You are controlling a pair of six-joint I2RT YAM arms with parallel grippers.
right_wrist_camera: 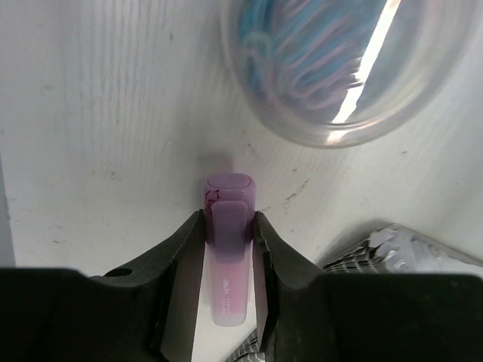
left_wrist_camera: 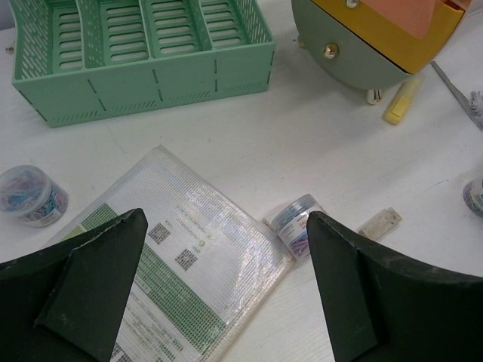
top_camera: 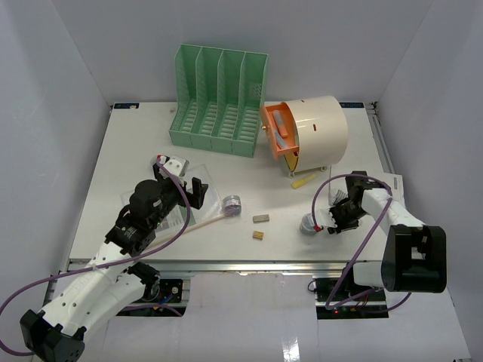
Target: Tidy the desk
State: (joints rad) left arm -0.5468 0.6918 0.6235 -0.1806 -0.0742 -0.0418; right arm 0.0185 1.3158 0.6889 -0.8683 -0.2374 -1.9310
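The desk (top_camera: pixel 136 143) is a white tabletop. A purple highlighter (right_wrist_camera: pixel 230 188) lies on it, and my right gripper (right_wrist_camera: pixel 229 222) is shut on its cap, one finger pressed to each side. Just ahead of it stands a clear jar of coloured paper clips (right_wrist_camera: pixel 339 60). In the top view the right gripper (top_camera: pixel 332 219) sits at the near right beside that jar (top_camera: pixel 308 224). My left gripper (left_wrist_camera: pixel 225 219) hangs open above a mesh document pouch (left_wrist_camera: pixel 189 256), with another clip jar (left_wrist_camera: pixel 294 225) by its right finger.
A green slotted file rack (top_camera: pixel 219 102) and a cream drawer box (top_camera: pixel 309 136) with an orange drawer stand at the back. A yellow highlighter (top_camera: pixel 304 179), two small blocks (top_camera: pixel 261 219) and a wooden stick (top_camera: pixel 204 221) lie mid-desk. A third clip jar (left_wrist_camera: pixel 34 194) sits left of the pouch.
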